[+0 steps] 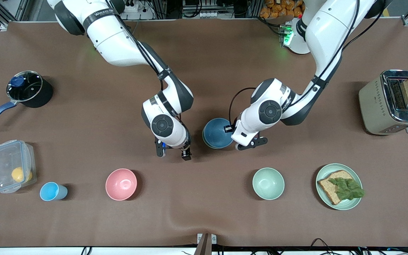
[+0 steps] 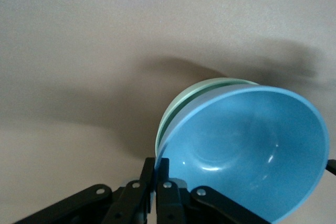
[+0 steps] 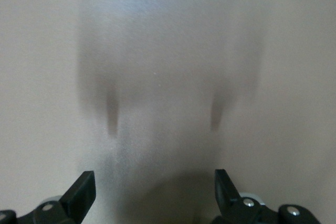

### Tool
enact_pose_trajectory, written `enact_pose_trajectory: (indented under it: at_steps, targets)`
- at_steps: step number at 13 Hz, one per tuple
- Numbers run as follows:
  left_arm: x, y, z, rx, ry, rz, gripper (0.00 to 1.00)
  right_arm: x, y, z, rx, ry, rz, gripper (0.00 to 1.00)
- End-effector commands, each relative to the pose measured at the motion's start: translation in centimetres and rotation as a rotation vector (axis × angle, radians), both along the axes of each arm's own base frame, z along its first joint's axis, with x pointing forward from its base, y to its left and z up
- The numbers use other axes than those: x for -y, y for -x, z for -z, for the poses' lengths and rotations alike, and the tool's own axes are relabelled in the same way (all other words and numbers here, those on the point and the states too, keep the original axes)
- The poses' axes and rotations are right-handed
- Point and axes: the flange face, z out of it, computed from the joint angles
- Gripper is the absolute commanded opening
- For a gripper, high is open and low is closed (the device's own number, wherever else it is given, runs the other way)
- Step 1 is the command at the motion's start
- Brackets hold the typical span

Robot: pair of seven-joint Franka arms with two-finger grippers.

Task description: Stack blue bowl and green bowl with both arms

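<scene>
Both arms (image 1: 126, 46) glossy white w/ dark grey joint bands, round dark caps at wrists. Black cables clipped along each. Black-lettered band on right arm's upper link. Green light at left arm's base (image 1: 289, 37). Fingers (image 3: 79, 195) black, silver screws.

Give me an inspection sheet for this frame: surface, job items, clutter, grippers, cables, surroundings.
Surface: brown table cover, a ripple at the edge nearest the camera.
Job items: blue bowl nested in green bowl, mid-table.
Clutter: pink bowl, mint bowl, light-blue cup, lidded box, saucepan, toaster holding bread, plate with bread and lettuce.
Grippers: left gripper shut on the blue bowl's rim; right gripper open, empty, over bare table beside the stack.
Cables: black cables along both arms; more at the table edges.
Surroundings: frame rails, power strips, yellow-orange items past the table's edge at the robots' bases.
</scene>
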Motion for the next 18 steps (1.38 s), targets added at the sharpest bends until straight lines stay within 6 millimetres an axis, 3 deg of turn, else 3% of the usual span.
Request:
enact_pose_trajectory:
  at_steps: [1,4,10,18]
  targets:
    - [0.3,0.5,0.6,0.0,0.002,-0.015,0.0,-1.3,0.5,0.1,0.004,0.014,0.053,1.0]
    - [0.3,0.4,2.1,-0.009,0.008,-0.022,0.0,-1.7,0.5,-0.1,0.023,-0.007,0.062,1.0]
    - [0.3,0.4,3.3,-0.015,0.011,-0.027,0.0,-2.8,1.2,0.8,0.033,-0.013,0.071,1.0]
    - [1.2,0.4,3.4,0.008,0.012,-0.007,0.0,-3.7,1.7,1.0,0.069,-0.027,0.062,1.0]
